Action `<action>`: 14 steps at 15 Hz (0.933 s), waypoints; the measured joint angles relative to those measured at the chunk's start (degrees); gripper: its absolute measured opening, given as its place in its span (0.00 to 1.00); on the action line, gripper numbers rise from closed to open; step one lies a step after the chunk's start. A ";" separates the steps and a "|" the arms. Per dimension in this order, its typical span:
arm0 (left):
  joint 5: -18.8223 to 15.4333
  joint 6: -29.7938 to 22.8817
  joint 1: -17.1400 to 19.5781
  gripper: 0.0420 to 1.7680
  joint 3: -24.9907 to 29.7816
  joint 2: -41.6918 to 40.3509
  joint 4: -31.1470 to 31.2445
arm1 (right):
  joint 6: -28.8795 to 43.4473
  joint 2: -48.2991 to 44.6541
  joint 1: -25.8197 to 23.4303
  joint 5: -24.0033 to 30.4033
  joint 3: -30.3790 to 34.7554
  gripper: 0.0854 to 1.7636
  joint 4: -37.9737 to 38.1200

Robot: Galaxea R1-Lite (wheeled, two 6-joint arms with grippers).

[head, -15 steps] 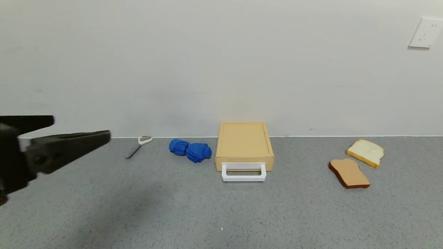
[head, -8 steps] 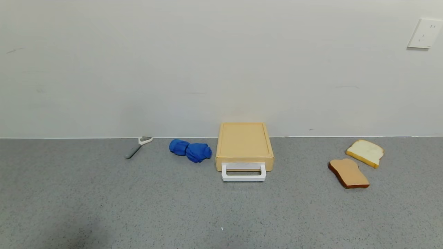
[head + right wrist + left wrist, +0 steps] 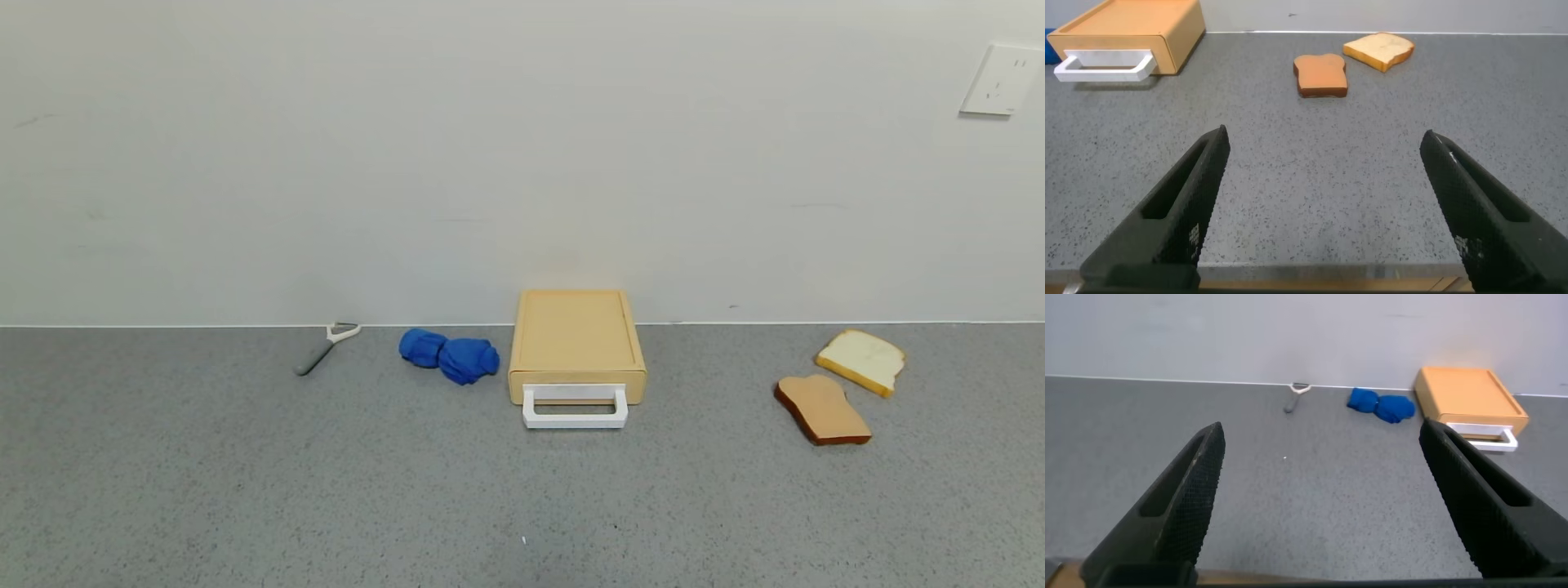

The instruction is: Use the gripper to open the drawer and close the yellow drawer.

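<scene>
The pale-yellow drawer case (image 3: 576, 336) stands against the wall at the table's middle, with the drawer pushed in and its white loop handle (image 3: 575, 408) sticking out in front. It also shows in the left wrist view (image 3: 1468, 395) and the right wrist view (image 3: 1135, 33). Neither gripper shows in the head view. My left gripper (image 3: 1321, 434) is open and empty, high over the table's near edge, far from the drawer. My right gripper (image 3: 1324, 137) is open and empty, also back at the near edge.
A blue cloth (image 3: 449, 354) lies just left of the case, and a peeler (image 3: 325, 345) lies further left by the wall. Two bread slices, one tan (image 3: 823, 408) and one white (image 3: 862, 360), lie at the right.
My left gripper, which reached into the head view from the left a second ago, has drawn back out of that view. The drawer and other objects have not moved.
</scene>
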 joint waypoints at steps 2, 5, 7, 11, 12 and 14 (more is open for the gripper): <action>0.50 -0.11 2.99 0.97 -0.50 -3.32 2.93 | 0.00 0.00 0.00 0.00 0.00 0.97 0.00; 1.35 -1.04 4.94 0.97 -2.54 -5.61 5.05 | -0.02 0.00 0.00 -0.02 0.00 0.97 0.00; 1.38 -0.44 6.18 0.97 -3.49 -6.03 5.00 | 0.00 0.00 0.00 -0.02 0.00 0.97 0.00; 0.09 2.52 8.85 0.97 -3.56 -7.97 5.24 | 0.00 0.00 0.00 0.00 0.00 0.97 0.00; -1.82 2.67 9.48 0.97 -2.93 -9.33 5.41 | -0.02 0.00 0.00 0.02 0.00 0.97 0.00; -6.83 2.83 10.40 0.97 -0.65 -12.80 5.41 | 0.00 0.00 0.02 0.02 0.00 0.97 0.00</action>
